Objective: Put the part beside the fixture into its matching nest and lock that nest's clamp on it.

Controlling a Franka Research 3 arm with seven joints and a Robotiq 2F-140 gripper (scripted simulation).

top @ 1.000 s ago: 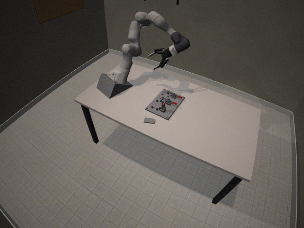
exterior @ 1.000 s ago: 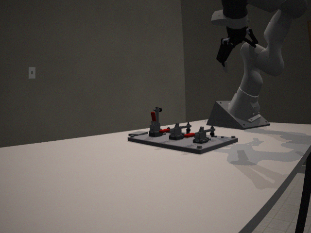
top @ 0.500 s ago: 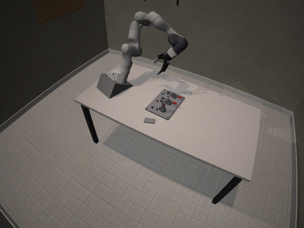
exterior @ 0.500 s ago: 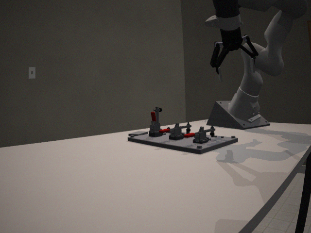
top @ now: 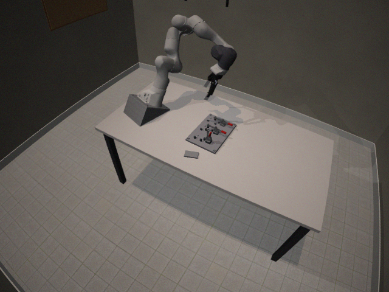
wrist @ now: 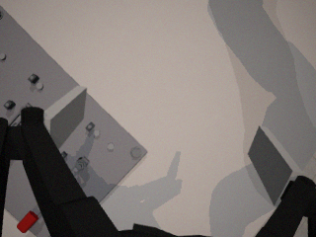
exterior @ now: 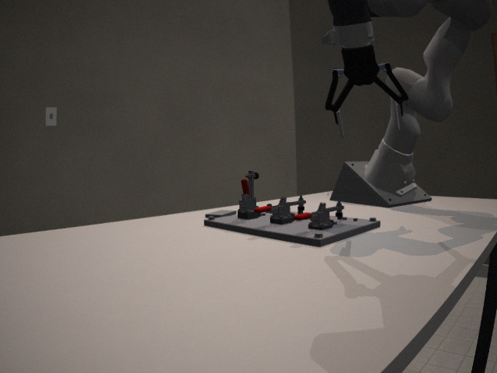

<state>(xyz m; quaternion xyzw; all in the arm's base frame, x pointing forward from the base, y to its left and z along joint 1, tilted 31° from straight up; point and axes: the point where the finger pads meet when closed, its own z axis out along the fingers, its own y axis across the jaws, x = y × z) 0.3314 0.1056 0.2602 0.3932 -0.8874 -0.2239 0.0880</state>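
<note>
The part (top: pixel 191 154) is a thin flat grey block lying on the table just off the near end of the fixture plate (top: pixel 212 134); it also shows in the exterior view (exterior: pixel 220 213). The plate carries three clamps. Two have red handles lying flat (exterior: pixel 302 216) (exterior: pixel 262 208). The one nearest the part has its handle upright (exterior: pixel 245 186). My gripper (exterior: pixel 370 122) is open and empty, high above the table beyond the plate's far end, toward the robot base. The wrist view shows the fingers spread (wrist: pixel 168 141) with the plate's corner (wrist: pixel 59 132) at the left; the part is not in that view.
The robot's wedge-shaped base (top: pixel 143 108) stands at the table's far left corner. The table edge runs close behind the gripper in the top view.
</note>
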